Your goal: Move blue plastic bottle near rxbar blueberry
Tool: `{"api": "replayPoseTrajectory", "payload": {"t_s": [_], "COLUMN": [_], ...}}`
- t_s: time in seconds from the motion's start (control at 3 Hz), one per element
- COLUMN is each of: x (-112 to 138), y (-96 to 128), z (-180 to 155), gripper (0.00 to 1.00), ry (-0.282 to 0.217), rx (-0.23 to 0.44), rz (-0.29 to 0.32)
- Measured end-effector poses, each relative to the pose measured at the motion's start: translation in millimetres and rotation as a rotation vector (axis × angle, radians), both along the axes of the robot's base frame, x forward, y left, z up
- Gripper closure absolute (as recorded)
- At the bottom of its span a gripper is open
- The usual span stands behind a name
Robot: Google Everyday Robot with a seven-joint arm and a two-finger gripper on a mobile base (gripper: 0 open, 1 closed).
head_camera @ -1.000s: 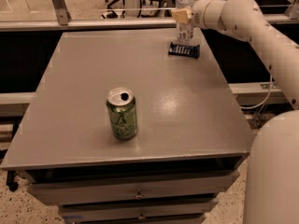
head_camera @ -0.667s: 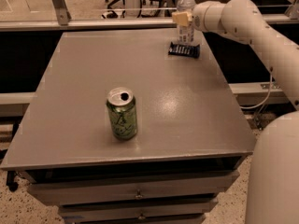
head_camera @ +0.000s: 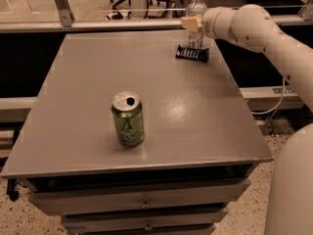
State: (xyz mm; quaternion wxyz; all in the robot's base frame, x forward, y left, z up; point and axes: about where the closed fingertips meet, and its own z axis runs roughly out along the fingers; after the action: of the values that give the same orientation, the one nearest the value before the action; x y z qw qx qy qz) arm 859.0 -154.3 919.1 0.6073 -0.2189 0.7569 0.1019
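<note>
We are finding no word, brand or number that we can read. The tall clear plastic bottle [head_camera: 196, 8], standing just behind the small flat dark blue bar [head_camera: 192, 53], is carrying a pale label whose print we cannot make out. The bar's wrapper is showing only pale marks. The green drink can [head_camera: 128, 119], well in front of the bar, is bearing pale lettering we cannot decipher. The cream gripper [head_camera: 191, 24] is sitting at the bottle, just behind the bar.
</note>
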Motion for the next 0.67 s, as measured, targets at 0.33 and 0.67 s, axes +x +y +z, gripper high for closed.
{"api": "replayPoseTrajectory", "payload": {"t_s": [0.33,0.67], "x": [-0.2,-0.2], "y": [0.0,-0.1], "z": [2.5,3.8], "gripper": [0.36,0.12], "ry": [0.001,0.001], "rx": [0.000,0.000], "rz": [0.000,-0.001]}}
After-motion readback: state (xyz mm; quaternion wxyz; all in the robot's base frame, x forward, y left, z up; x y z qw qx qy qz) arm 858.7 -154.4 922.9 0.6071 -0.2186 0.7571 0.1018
